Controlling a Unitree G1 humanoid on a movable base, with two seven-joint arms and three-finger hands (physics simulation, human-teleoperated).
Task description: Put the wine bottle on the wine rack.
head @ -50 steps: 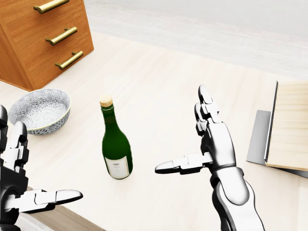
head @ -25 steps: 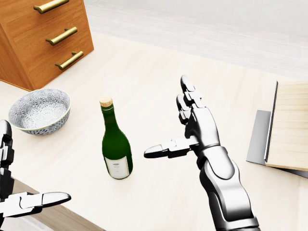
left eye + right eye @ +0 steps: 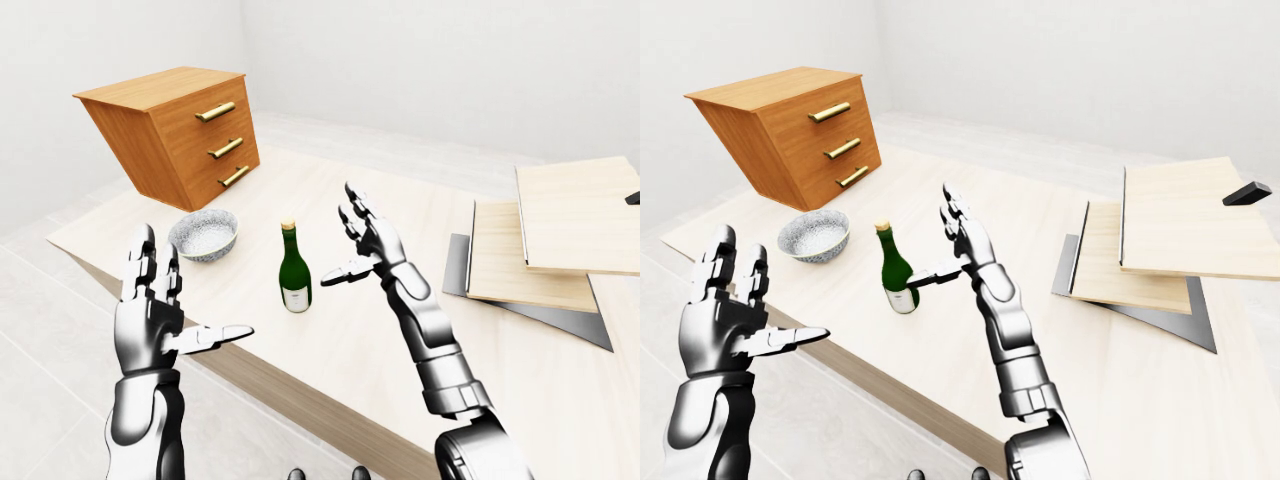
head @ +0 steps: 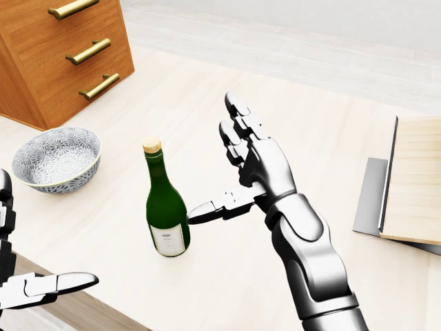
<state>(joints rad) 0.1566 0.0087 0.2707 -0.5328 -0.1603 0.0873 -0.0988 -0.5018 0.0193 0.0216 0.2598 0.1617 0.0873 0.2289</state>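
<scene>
While the green wine bottle (image 4: pixel 166 210) stands upright on the pale wooden table (image 4: pixel 207 117), corked and with its white label showing, we take it as our landmark for everything else.

To the bottle's right in the head view, our right hand (image 4: pixel 249 169) is spread wide, fingers (image 4: pixel 238 124) pointing up and away and the thumb (image 4: pixel 213 209) stretched toward the bottle. The thumb tip lies just beside the bottle's body at about label height; we cannot tell whether it touches the glass. The hand has hold of nothing.

Below and to the left of the bottle, at the table's near edge, our left hand (image 3: pixel 155 310) is raised with its fingers upright and thumb jutting sideways, likewise splayed and empty, well apart from the bottle.

Left of the bottle on the table sits a patterned grey-and-white bowl (image 4: pixel 57 158), apart from it. Beyond the bowl, further up and left of the bottle, stands a wooden chest of drawers (image 3: pixel 172 132) with three brass handles, looking tilted in both eye views.

Far to the bottle's right, light wooden boards (image 3: pixel 1185 235) lie stacked over a grey sheet (image 3: pixel 1200 330) on the table. A small dark block (image 3: pixel 1247 192) rests on the topmost board.
</scene>
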